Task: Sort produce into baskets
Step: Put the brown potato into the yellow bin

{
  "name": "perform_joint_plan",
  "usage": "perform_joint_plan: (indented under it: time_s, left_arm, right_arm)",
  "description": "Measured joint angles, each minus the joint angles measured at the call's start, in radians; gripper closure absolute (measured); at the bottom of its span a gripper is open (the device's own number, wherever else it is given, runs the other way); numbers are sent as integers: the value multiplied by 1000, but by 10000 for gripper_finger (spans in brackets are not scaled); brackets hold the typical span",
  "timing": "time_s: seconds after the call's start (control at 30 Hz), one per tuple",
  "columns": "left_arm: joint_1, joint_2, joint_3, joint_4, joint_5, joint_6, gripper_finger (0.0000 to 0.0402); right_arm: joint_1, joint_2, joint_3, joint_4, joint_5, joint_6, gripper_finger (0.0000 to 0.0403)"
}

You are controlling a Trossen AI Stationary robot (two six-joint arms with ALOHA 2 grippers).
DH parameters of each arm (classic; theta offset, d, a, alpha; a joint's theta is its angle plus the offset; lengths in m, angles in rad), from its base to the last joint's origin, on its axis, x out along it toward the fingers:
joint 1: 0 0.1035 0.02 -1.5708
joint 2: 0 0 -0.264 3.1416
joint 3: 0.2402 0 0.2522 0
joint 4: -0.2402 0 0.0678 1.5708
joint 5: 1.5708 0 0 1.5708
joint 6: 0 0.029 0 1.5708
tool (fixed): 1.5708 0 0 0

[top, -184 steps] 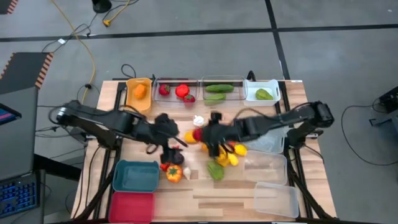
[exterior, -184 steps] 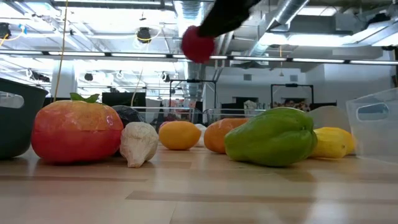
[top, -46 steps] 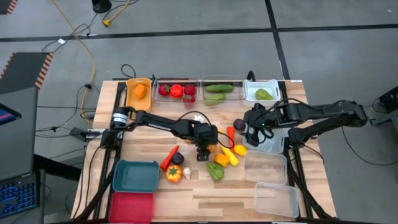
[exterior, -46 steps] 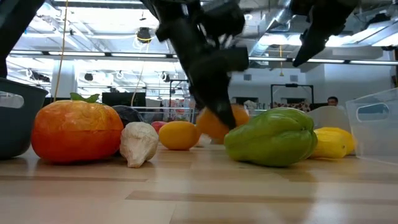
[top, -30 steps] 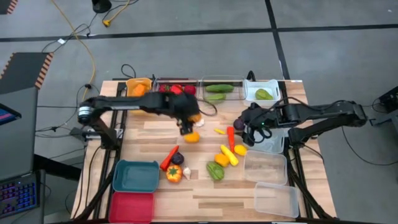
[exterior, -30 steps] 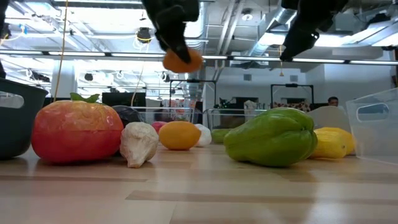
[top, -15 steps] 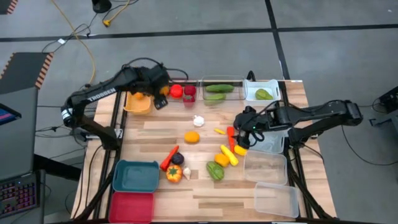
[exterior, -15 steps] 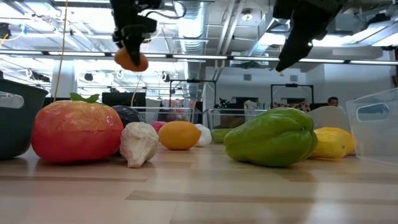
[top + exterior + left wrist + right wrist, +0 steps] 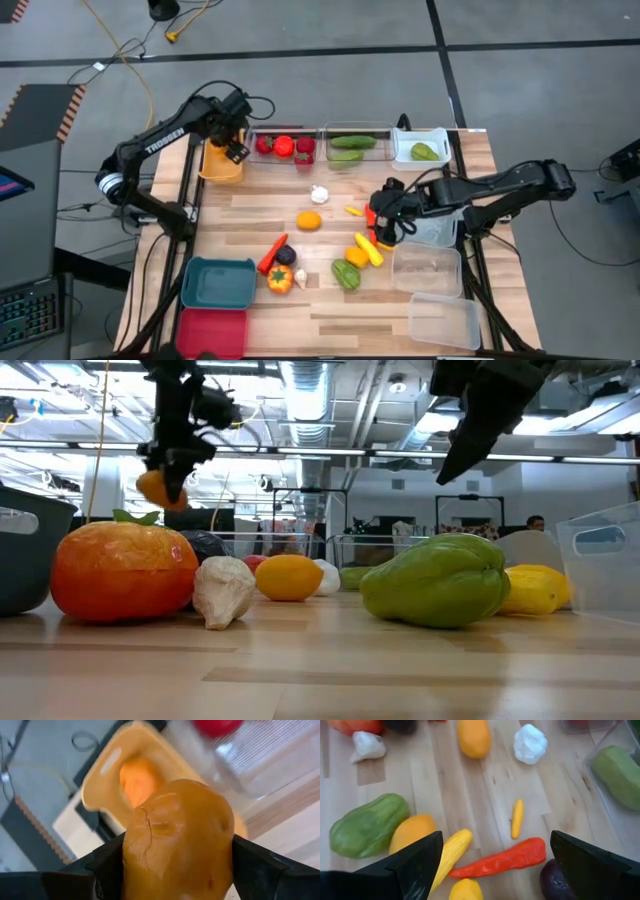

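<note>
Orange fruit (image 9: 177, 840) clamped between the left gripper's (image 9: 236, 147) fingers, held in the air over the orange-yellow bin (image 9: 222, 166) at the table's far left corner; that bin already holds another orange piece (image 9: 139, 781). Right gripper (image 9: 384, 215) hovers with fingers spread wide and empty over the loose produce at mid-table, directly above a red chili (image 9: 501, 860), with a small yellow pepper (image 9: 517, 818), a yellow banana-like piece (image 9: 451, 851) and a green pepper (image 9: 366, 826) nearby. A red tomato (image 9: 123, 572) and a white garlic bulb (image 9: 224, 590) lie on the wooden table (image 9: 380, 310) toward the teal bin (image 9: 218, 283).

Pale wooden table (image 9: 400, 300) with visible grain, glossy orange-yellow plastic bin (image 9: 107, 765), glossy cracked orange fruit (image 9: 177, 840)
</note>
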Motion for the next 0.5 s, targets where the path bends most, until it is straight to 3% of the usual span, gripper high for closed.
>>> perform_joint_plan:
  time_s: [0.5]
  left_arm:
    - [53, 2, -118, 49, 2, -12, 116]
  right_arm:
    - [50, 10, 0, 64, 0, 0, 8]
